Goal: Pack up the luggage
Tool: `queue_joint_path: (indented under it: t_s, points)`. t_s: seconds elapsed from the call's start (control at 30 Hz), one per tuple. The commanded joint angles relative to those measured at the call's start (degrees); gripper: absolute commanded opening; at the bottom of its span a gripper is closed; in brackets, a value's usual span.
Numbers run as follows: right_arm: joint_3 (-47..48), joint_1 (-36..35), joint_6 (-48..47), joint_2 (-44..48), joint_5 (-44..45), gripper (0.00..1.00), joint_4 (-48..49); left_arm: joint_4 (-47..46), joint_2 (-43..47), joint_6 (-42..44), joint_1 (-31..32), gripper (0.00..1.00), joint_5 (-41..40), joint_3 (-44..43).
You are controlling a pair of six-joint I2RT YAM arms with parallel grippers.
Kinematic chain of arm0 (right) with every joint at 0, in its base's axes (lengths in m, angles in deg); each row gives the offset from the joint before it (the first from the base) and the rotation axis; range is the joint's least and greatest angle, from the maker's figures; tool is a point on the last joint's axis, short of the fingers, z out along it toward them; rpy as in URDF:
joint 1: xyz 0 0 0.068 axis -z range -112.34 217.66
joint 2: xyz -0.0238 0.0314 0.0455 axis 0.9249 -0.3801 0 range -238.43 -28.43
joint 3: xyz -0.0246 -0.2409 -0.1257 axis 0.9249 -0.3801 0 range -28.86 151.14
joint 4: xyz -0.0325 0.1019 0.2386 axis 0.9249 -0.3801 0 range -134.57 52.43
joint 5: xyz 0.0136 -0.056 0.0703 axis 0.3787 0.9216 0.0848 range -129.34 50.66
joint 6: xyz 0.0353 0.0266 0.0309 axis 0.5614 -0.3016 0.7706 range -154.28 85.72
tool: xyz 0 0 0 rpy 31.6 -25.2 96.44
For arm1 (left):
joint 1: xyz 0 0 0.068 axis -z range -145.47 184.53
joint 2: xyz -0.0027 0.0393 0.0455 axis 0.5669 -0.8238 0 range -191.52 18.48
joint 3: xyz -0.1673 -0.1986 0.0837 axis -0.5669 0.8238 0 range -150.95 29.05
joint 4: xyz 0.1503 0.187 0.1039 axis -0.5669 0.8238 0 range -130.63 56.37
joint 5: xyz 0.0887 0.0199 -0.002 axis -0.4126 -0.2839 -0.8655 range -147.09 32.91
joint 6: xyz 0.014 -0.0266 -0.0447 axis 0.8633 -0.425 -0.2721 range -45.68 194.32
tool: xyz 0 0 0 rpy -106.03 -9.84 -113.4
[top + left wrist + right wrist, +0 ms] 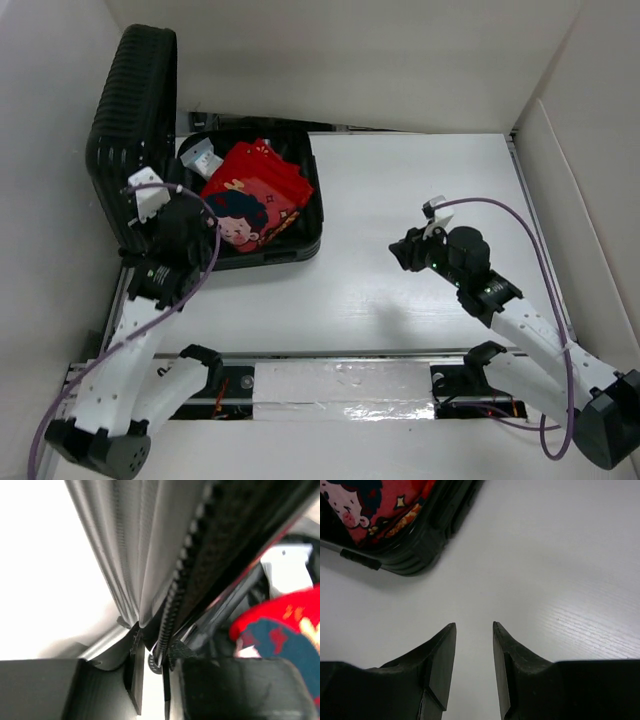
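The luggage is a black ribbed suitcase lying open at the far left. Its lid (130, 120) stands upright and its base (300, 235) holds red patterned clothing (255, 195) and a white item (200, 155). My left gripper (140, 215) is at the lid's near lower edge. In the left wrist view the lid's zipper rim (185, 570) runs down between the narrowly spaced fingertips of the left gripper (152, 660), which appears shut on it; the red clothing (285, 620) shows at right. My right gripper (400, 252) is open and empty over bare table (474, 626), right of the suitcase corner (420, 550).
White walls enclose the table on the left, back and right (590, 200). A strip of shiny tape (340, 390) lies along the near edge between the arm bases. The white tabletop (420, 180) stretches right of the suitcase.
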Motion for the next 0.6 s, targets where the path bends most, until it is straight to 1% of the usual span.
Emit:
queue_joint_path:
  t_s: [0.0, 0.03, 0.07, 0.1, 0.13, 0.17, 0.2, 0.23, 0.27, 0.3, 0.33, 0.37, 0.4, 0.43, 0.5, 0.53, 0.57]
  points:
    - [3.32, -2.75, -1.14, -1.71, 6.02, 0.42, 3.47, -0.59, 5.81, -6.25, 1.93, 0.04, 26.24, 6.1]
    - [3.32, -2.75, -1.14, -2.24, 6.64, 0.46, 3.99, -0.15, 8.78, -5.54, 1.93, 0.14, 33.42, 6.9]
    - [3.23, -3.53, -0.71, -2.94, 7.52, 0.47, 4.43, -0.15, 10.38, -4.4, 1.93, 0.23, 36.8, 7.08]
    - [3.14, -4.06, -0.61, -3.56, 7.79, 0.48, 4.78, -0.32, 11.61, -1.61, 1.93, 0.38, 40.48, 7.08]
    - [3.23, -4.07, -0.44, -4.87, 7.88, 0.48, 5.22, 0.02, 13.8, -0.36, 1.93, 0.4, 46.79, 6.39]
    - [3.32, -4.07, -0.18, -5.66, 7.96, 0.48, 5.48, -0.41, 14.61, 0.61, 1.93, 0.36, 48.59, 5.95]
    - [3.49, -4.07, 0.09, -6.37, 7.97, 0.48, 5.92, -1.11, 15.05, 2.1, 1.93, 0.13, 49.48, 5.51]
    - [3.67, -4.68, 0.44, -7.94, 7.79, 0.49, 6.62, -1.55, 14.62, 2.55, 1.93, 0.06, 49.14, 4.2]
    - [3.93, -4.68, 0.53, -8.65, 7.44, 0.49, 6.72, -1.82, 13.57, 2.73, 1.93, 0.02, 48.26, 3.4]
    - [4.11, -5.21, 0.96, -9.44, 7.61, 0.49, 6.98, -1.3, 12.26, 2.55, 1.93, 0.0, 47.12, 2.61]
    - [4.2, -5.21, 1.4, -10.32, 7.79, 0.49, 8.81, -0.86, 9.37, 1.77, 1.93, 0.0, 45.46, 1.12]
    - [4.46, -5.21, 2.97, -12.42, 9.79, 0.53, 9.78, -0.33, 8.04, 1.33, 1.93, 0.0, 44.75, 0.76]
    - [5.16, -5.21, 3.42, -13.66, 10.77, 0.64, 10.14, -0.41, 7.15, 0.71, 1.93, 0.0, 43.61, 0.67]
    - [7.86, -4.6, 3.6, -15.15, 11.04, 0.69, 9.8, -0.5, 5.93, -0.08, 1.93, 0.0, 40.99, 0.67]
    - [11.47, -3.73, 3.78, -20.68, 9.38, 0.75, 9.44, -1.55, 5.3, 0.0, 1.93, 0.0, 38.69, 1.11]
    - [13.58, -3.2, 3.87, -23.05, 8.68, 0.8, 9.36, -2.17, 4.78, 0.26, 1.93, 0.0, 38.24, 1.37]
    - [18.13, -2.58, 4.04, -25.6, 7.89, 0.81, 9.27, -3.13, 4.42, 0.53, 1.93, 0.0, 38.41, 1.37]
